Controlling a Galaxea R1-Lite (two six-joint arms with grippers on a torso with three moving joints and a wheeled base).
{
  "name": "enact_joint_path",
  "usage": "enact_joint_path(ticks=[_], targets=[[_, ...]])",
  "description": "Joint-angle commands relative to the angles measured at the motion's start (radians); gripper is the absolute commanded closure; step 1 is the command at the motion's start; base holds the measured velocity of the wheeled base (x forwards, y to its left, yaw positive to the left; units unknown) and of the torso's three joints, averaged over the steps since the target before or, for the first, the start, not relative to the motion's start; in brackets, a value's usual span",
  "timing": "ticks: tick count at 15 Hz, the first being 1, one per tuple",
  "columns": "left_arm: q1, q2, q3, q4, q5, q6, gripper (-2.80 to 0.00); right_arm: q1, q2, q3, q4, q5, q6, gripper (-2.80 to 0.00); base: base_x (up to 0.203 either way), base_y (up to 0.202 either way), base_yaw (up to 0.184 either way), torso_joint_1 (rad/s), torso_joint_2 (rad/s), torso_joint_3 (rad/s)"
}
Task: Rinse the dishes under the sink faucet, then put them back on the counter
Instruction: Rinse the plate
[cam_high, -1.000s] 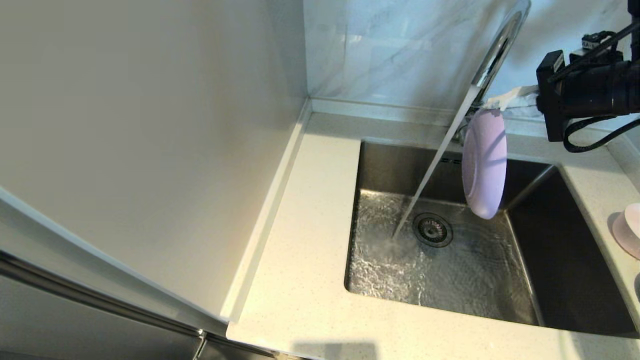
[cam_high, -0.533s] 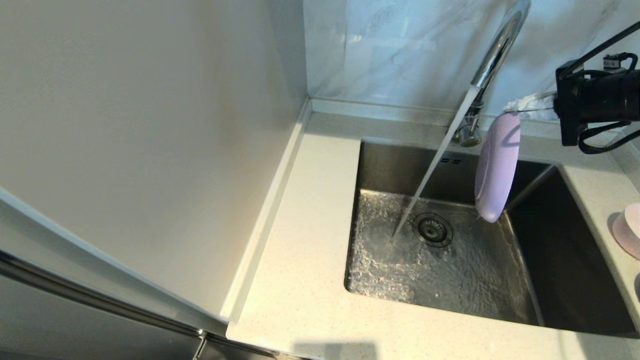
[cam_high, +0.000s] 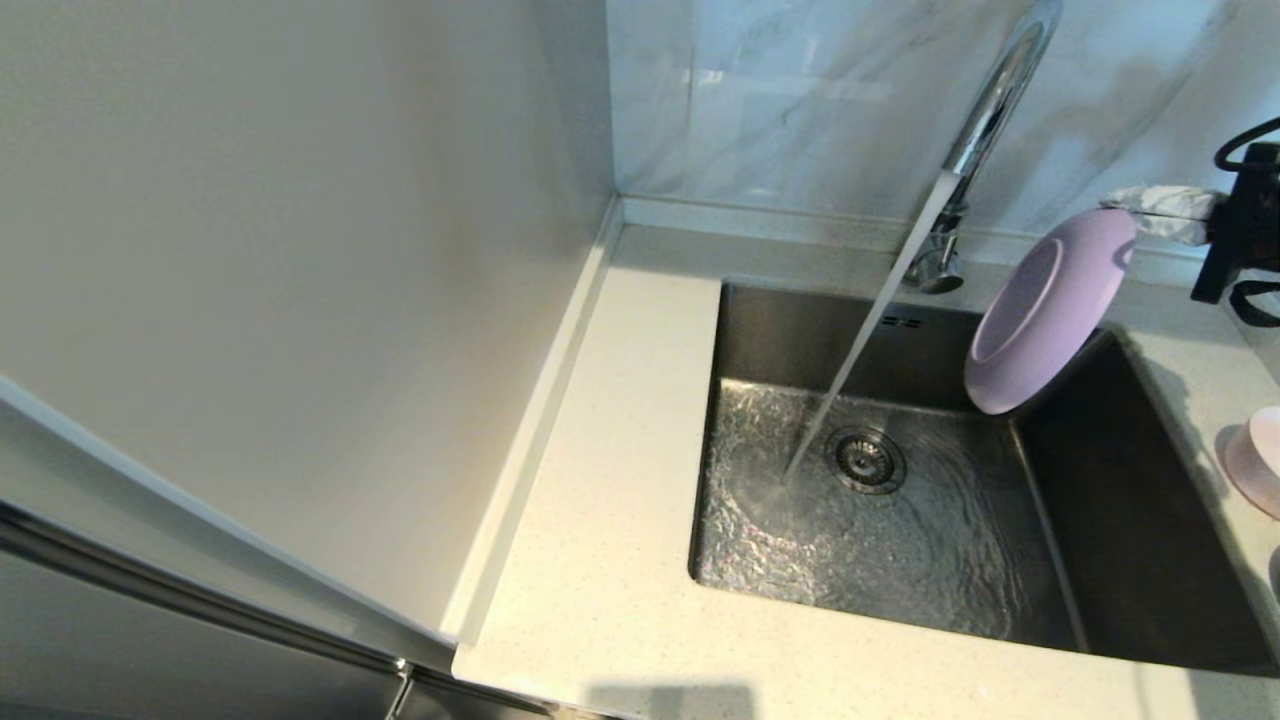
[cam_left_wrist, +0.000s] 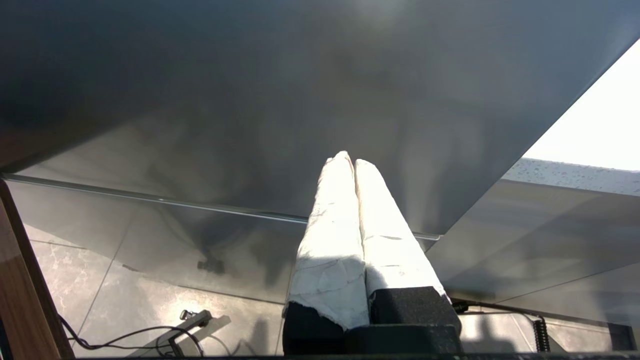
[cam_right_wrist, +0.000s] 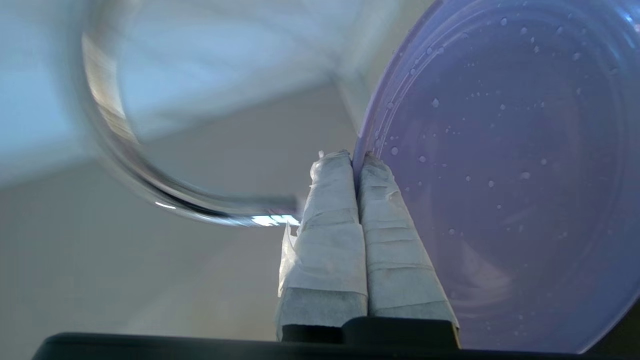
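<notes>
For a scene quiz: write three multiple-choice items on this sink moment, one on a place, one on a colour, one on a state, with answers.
1. Where is the plate?
A. flat on the counter
B. held over the sink's right part
C. lying on the drain

2. What colour is the plate?
A. green
B. lavender
C. yellow

3. What is the faucet doing?
A. running
B. off
C. dripping only

Answers:
1 B: the right gripper pinches its rim, tilted above the basin.
2 B: lavender in both views.
3 A: a steady stream falls beside the drain.
</notes>
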Motion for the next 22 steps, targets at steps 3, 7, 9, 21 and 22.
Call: enact_joint_path(ticks=[3, 7, 9, 21, 22], targets=[[0.0, 0.0, 0.0, 0.0, 0.0, 0.0, 0.0, -0.078, 0.026, 0.168, -0.592, 0.028, 0.423, 0.0, 0.0, 0.0, 0.0, 0.0, 0.0, 0.0], [0.0, 0.0, 0.0, 0.0, 0.0, 0.0, 0.0, -0.056, 0.052, 0.172, -0.843, 0.026, 0.692, 0.0, 0.0, 0.0, 0.0, 0.0, 0.0, 0.0], [0.0, 0.0, 0.0, 0.0, 0.0, 0.0, 0.0, -0.053, 0.042, 0.195, -0.844, 0.035, 0.697, 0.0, 0.0, 0.0, 0.0, 0.0, 0.0, 0.0], [0.0, 0.0, 0.0, 0.0, 0.0, 0.0, 0.0, 0.062, 0.031, 0.378, -0.981, 0.051, 0.758, 0.0, 0.0, 0.0, 0.0, 0.0, 0.0, 0.0], [0.0, 0.0, 0.0, 0.0, 0.0, 0.0, 0.0, 0.066, 0.045, 0.374, -0.983, 0.051, 0.757, 0.0, 0.0, 0.0, 0.0, 0.0, 0.0, 0.0]])
